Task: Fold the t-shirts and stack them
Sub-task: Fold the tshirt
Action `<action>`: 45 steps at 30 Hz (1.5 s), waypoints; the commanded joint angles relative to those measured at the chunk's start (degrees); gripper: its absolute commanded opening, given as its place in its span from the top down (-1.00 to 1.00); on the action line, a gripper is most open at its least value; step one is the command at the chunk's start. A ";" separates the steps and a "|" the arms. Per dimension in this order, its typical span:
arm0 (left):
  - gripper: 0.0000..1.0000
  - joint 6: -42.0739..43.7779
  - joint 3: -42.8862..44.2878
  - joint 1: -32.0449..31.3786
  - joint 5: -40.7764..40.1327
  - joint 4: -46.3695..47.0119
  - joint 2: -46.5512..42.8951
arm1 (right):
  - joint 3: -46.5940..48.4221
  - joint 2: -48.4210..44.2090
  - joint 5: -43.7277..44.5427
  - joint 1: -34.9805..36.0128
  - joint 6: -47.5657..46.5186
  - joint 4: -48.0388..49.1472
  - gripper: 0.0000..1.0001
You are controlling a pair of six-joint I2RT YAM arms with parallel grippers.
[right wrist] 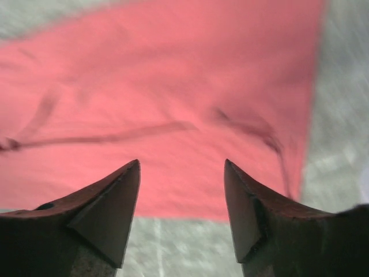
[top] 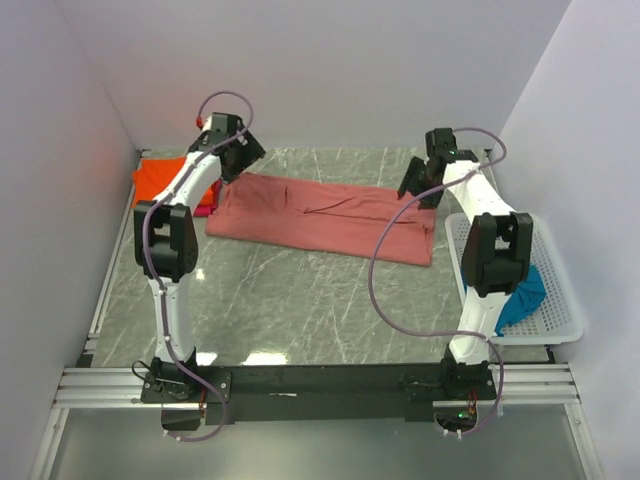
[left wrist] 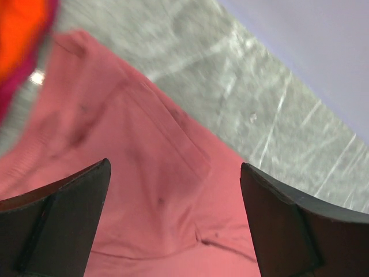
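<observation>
The brick-red t-shirt point(top: 320, 218) lies as a long band near the table's point(top: 300, 300) far edge; the left gripper point(top: 245, 160) and right gripper point(top: 412, 188) hang open over its ends, empty. We advise pinching matching corners and moving both together.

The work surface is a grey marble-patterned table point(top: 300, 300) with pale veining, enclosed on the left, rear and right by plain white walls point(top: 330, 70). A white plastic lattice basket point(top: 558, 275) lies at the right edge of the table, close against the right wall, with its long side running front to back. Along the near edge, an aluminium rail frame point(top: 100, 385) carries a black mounting plate point(top: 320, 380).
</observation>
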 commanded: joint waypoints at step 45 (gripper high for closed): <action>-0.99 -2.35 25.50 -16.73 26.26 28.44 32.50 | -40.47 -26.23 -26.11 45.12 -0.51 21.53 -0.68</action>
